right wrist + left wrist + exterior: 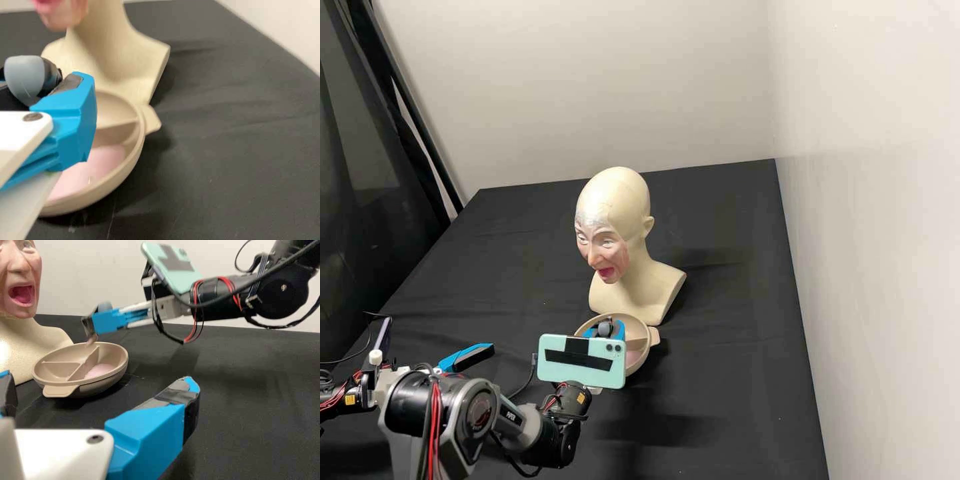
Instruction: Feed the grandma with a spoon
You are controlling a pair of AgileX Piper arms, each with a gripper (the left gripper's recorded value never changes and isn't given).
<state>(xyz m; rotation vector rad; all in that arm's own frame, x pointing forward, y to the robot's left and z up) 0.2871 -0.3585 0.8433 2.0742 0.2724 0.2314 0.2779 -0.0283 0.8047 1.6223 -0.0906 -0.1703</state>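
The grandma mannequin head [613, 227] stands mid-bench, mouth open [21, 294]. In front of its bust [115, 45] sits a beige divided bowl [643, 341] with pink food [100, 371] in one compartment. My right gripper [608, 329] hovers over the bowl [117, 357], shut on a grey-handled spoon [91, 340] whose tip hangs down just above the divider. The handle's rounded end [25, 75] sticks out past the blue finger [70, 115]. My left gripper [95, 392] rests low at the near left, open and holding nothing, its blue finger [467, 357] aimed toward the bowl [135, 135].
A mint-green phone [581, 360] is strapped on the right arm's wrist [167, 260]. A white wall [873, 267] runs along the bench's right edge and a black curtain [360, 167] hangs at the left. Cables [340, 380] trail at the near left corner.
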